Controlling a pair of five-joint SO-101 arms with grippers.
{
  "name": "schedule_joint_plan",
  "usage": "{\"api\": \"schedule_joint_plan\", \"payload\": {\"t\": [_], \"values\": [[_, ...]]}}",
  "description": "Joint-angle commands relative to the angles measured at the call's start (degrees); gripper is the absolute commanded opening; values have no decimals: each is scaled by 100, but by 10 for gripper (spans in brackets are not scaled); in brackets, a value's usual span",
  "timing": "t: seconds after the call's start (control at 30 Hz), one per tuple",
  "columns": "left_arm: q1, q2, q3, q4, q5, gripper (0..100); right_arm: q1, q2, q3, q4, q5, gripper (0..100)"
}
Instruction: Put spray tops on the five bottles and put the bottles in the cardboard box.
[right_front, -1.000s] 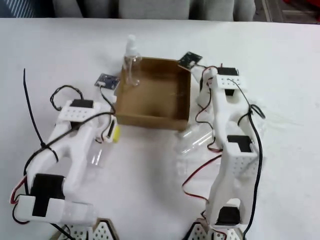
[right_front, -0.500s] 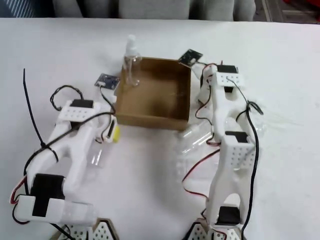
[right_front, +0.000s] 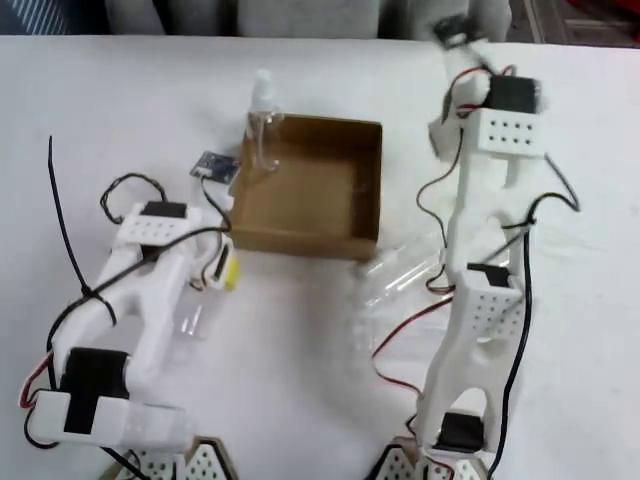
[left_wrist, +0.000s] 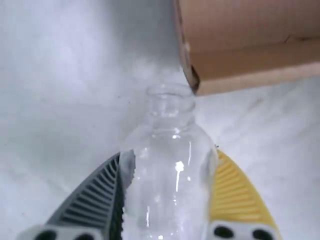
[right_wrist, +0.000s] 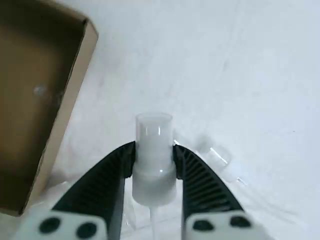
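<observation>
My left gripper (left_wrist: 167, 161) is shut on a clear uncapped bottle (left_wrist: 167, 135), whose open mouth lies close to the near left corner of the cardboard box (left_wrist: 250, 60). In the high view this gripper (right_front: 226, 268) sits just in front of the box (right_front: 300, 240). My right gripper (right_wrist: 154, 150) is shut on a white spray top (right_wrist: 154, 165), held high over the table to the right of the box (right_wrist: 75, 75). In the high view it (right_front: 450, 38) is near the table's far edge. A capped bottle (right_front: 262, 120) stands in the box's far left corner.
Clear bottles (right_front: 400, 275) lie on the table beside the box's near right corner, close to the right arm (right_front: 480, 310). A loose spray top (right_wrist: 217, 157) lies on the white table below the right gripper. Cables trail around both arms.
The right arm has risen from beside the box's right wall and swung toward the far edge of the table. The left arm has not moved.
</observation>
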Motion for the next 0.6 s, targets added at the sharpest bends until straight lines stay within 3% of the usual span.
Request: {"api": "schedule_joint_plan", "payload": {"t": [0.0,0.57], "values": [[-13,-356,-9,62,-79,21,321,-602,132,215,-431,15],[145,-1824,1029,-378,-53,21,286,-4523,5486,-75,-484,15]]}}
